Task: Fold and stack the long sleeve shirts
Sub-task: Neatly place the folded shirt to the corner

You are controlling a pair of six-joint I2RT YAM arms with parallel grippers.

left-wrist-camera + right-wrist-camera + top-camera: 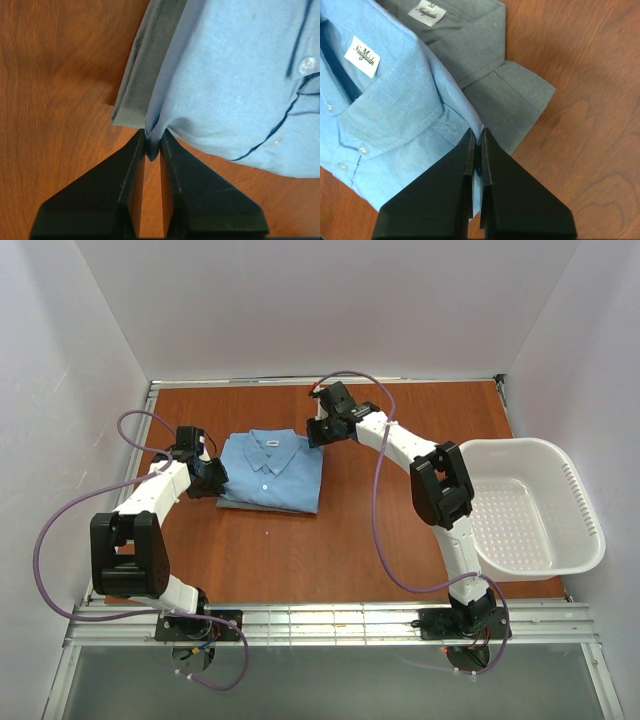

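While both arms pinch its opposite edges, the folded light blue shirt (272, 468) lies stacked on the grey-green shirt (490, 55), left of the table's centre.

Its collar points to the far edge and its hem to the arm bases, the button line running far to near and skewed slightly; the fold is close to square, so neither side reads as clearly longer. The left gripper (153, 142) is clenched on a tuck of blue cloth at the shirt's left edge, and the right gripper (477, 137) is clamped on blue cloth beside the collar. The table (350, 560) is reddish-brown wood, enclosed by plain white walls (330, 310), with a white laundry basket (575, 500) at its right edge.
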